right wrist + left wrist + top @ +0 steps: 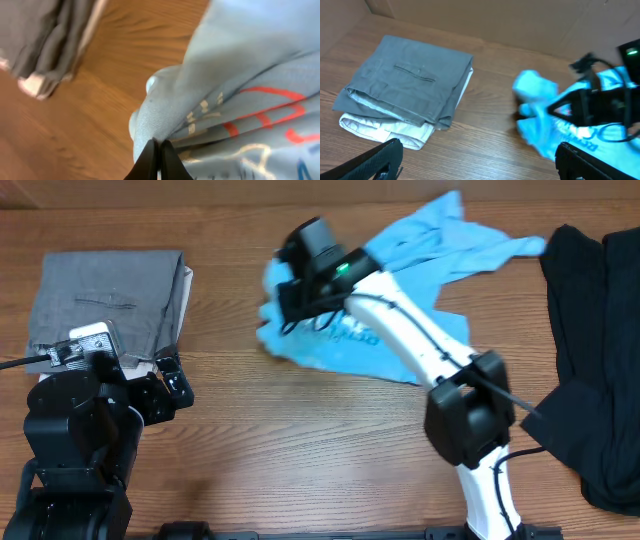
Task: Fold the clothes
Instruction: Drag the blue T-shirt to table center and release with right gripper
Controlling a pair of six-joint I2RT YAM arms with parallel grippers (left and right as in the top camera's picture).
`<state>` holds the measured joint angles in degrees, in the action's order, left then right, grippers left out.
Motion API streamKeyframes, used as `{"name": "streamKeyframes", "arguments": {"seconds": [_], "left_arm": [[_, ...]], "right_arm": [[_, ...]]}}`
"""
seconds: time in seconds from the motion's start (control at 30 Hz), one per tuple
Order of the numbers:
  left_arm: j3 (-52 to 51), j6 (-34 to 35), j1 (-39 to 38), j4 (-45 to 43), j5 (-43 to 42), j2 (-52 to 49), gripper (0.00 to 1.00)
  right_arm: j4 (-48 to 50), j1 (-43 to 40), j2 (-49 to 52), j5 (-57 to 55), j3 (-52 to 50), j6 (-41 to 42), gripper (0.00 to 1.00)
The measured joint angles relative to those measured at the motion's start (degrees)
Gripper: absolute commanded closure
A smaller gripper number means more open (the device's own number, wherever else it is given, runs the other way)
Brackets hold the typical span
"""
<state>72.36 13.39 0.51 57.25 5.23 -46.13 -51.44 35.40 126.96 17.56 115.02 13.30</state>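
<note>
A: What does the overhead camera give that the wrist cameras miss?

B: The whole layout. The T-shirt (420, 275) lies crumpled at the far side of the table (300, 460), a little right of centre, with one end trailing toward the far right. Folded grey trousers (110, 295) sit at the far left, and a black garment (590, 350) lies along the right edge. The right arm (420, 345) reaches from the near side across the shirt to its left edge.

A: And the right gripper (157, 150), what is it doing?

B: From above I cannot tell, because the wrist covers the fingers. The right wrist view settles it: the two fingers are pressed together on a gathered fold of the light blue cloth, which bunches just above the tips. Red outlined lettering and small pale letters show on the fabric there, too blurred to read.

A: The other one?

B: The left wrist view shows the left gripper (479, 150) spread wide, one finger at each lower corner of the frame, with only bare wood between them. It holds nothing and hangs on the near side of the trousers, well apart from the shirt. That view also shows a pale garment (380, 127) folded beneath the grey trousers. The shirt appears only as a blur at the right.
</note>
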Motion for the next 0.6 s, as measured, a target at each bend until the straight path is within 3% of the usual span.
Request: {"name": "streamKeyframes", "arguments": {"seconds": [0.4, 0.43, 0.5, 0.6], "left_arm": [[0.0, 0.0, 0.0, 0.0, 0.0, 0.0, 0.0], [0.0, 0.0, 0.0, -0.02, 0.0, 0.0, 0.0], [0.0, 0.0, 0.0, -0.02, 0.0, 0.0, 0.0], [0.0, 0.0, 0.0, -0.02, 0.0, 0.0, 0.0]], "right_arm": [[7.41, 2.36, 0.17, -2.67, -0.02, 0.2, 0.94], [8.63, 2.19, 0.35, -3.15, -0.02, 0.17, 0.84], [11.02, 2.12, 1.01, -3.63, 0.0, 0.0, 0.38], [13.42, 2.12, 2.54, -4.07, 0.0, 0.42, 0.09]]}}
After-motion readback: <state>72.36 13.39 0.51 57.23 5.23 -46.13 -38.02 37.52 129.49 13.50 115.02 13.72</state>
